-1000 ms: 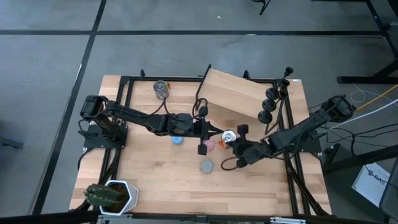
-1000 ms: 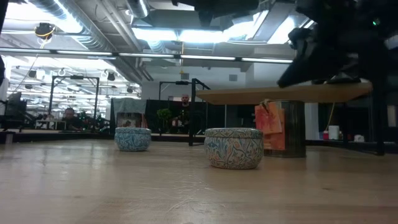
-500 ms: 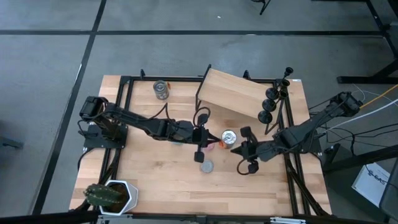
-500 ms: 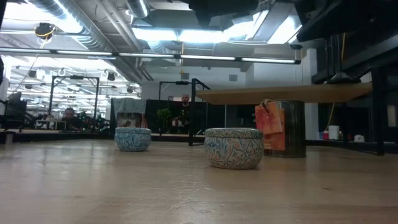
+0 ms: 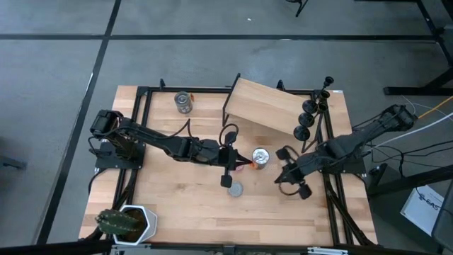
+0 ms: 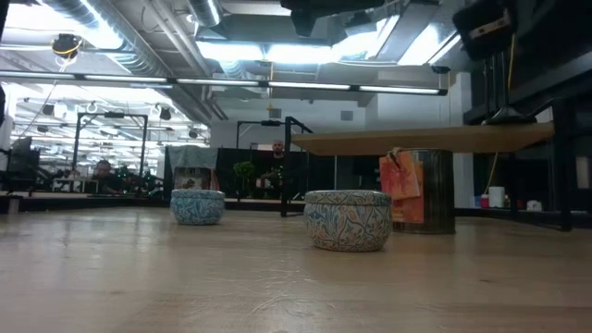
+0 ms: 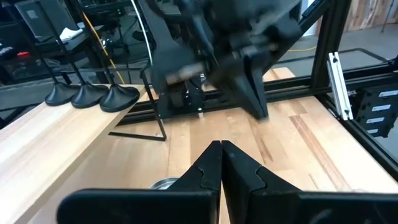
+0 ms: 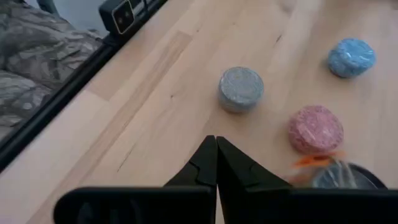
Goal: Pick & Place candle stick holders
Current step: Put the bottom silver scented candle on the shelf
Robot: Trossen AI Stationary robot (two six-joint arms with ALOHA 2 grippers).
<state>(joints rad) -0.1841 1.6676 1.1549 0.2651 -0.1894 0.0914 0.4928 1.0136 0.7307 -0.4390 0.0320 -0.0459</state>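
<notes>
Three black candle stick holders (image 5: 309,110) stand in a row on their round bases at the right end of a raised wooden shelf (image 5: 265,105). Their bases also show in the left wrist view (image 7: 90,94). My left gripper (image 5: 242,162) is shut and empty above the table's middle, by the small discs. My right gripper (image 5: 279,179) is shut and empty right of the middle, pointing toward the discs. Both are well short of the holders. In the wrist views each gripper's fingers are closed together, the left (image 7: 221,149) and the right (image 8: 216,146).
A shiny can (image 5: 260,156) stands mid-table and another (image 5: 184,101) at the far left. Grey (image 8: 240,88), pink (image 8: 315,129) and blue (image 8: 351,56) discs lie near the middle. A potted plant (image 5: 127,222) is at the near left corner. Black frame rails (image 5: 322,142) edge the table.
My right gripper has drawn back from the middle can toward the table's right and near edges, turning as it went, and has risen to the top right of the low view. My left gripper has shifted a little toward the near edge. The holders have not moved.
</notes>
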